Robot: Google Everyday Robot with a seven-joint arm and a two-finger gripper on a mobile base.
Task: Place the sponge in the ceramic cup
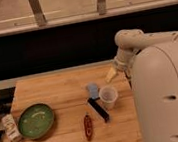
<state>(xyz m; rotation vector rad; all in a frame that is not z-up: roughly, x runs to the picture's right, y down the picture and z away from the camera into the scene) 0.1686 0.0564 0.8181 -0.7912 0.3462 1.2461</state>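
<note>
The light-blue sponge [92, 89] lies on the wooden table, just left of the white ceramic cup [108, 97], which stands upright. A flat black bar [98, 109] lies in front of the two. My gripper [111, 74] hangs off the white arm at the table's right side, just above and to the right of the cup, with its pale tips pointing down-left toward the sponge. It is apart from both things and holds nothing that I can see.
A green plate [35, 121] sits at the front left, with a small white bottle [11, 129] by the left edge. A red-brown packet [88, 127] lies near the front. The robot's white body [168, 98] fills the right side. A dark wall runs behind the table.
</note>
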